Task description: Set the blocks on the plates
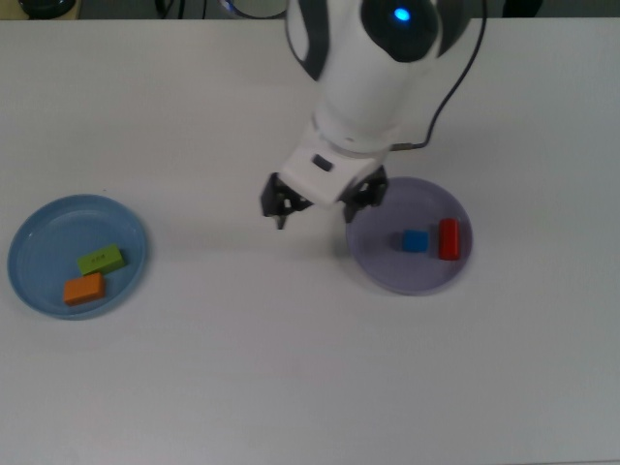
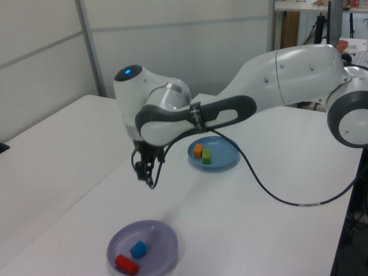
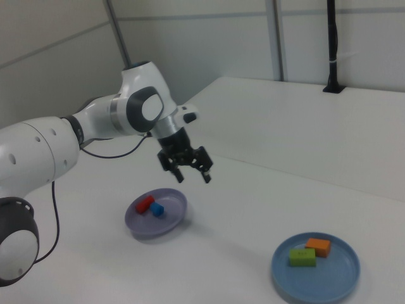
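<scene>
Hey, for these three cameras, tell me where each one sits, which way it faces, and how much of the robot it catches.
Top view: overhead, looking straight down on the white table; shows the wrist and open tool.
Left view: raised, beyond the lavender plate, looking toward the light blue plate; shows most of the arm.
Right view: raised, nearer the light blue plate, facing the arm and the wall.
All three share both plates, the red block, blue cube, green block and orange block.
</scene>
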Robot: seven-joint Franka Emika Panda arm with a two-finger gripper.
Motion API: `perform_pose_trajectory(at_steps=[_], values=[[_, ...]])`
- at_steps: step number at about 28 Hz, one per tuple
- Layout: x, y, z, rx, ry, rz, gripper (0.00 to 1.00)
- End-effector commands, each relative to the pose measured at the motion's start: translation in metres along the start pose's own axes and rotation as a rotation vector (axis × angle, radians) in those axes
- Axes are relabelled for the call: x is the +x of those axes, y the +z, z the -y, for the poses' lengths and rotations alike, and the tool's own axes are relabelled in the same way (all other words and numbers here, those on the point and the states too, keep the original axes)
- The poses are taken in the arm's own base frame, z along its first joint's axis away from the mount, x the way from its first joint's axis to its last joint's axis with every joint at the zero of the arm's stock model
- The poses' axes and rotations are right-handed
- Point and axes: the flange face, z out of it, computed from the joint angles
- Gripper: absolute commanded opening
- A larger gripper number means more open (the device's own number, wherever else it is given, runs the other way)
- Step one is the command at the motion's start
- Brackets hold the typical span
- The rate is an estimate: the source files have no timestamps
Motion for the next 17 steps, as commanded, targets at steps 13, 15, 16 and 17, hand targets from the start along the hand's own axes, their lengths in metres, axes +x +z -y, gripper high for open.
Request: perform_pose_trajectory(at_steps=[13,15,16,17], values=[[-0.058,-0.098,-0.055,0.053,0.125,0.058,1.0],[-0.062,-0.106,-0.054,0.09,0.133,0.056,1.0],[-0.063,-0.107,-0.054,0.101,0.135,0.061,1.0],[-0.064,-0.107,-0.054,0.11,0.137,0.063,1.0]])
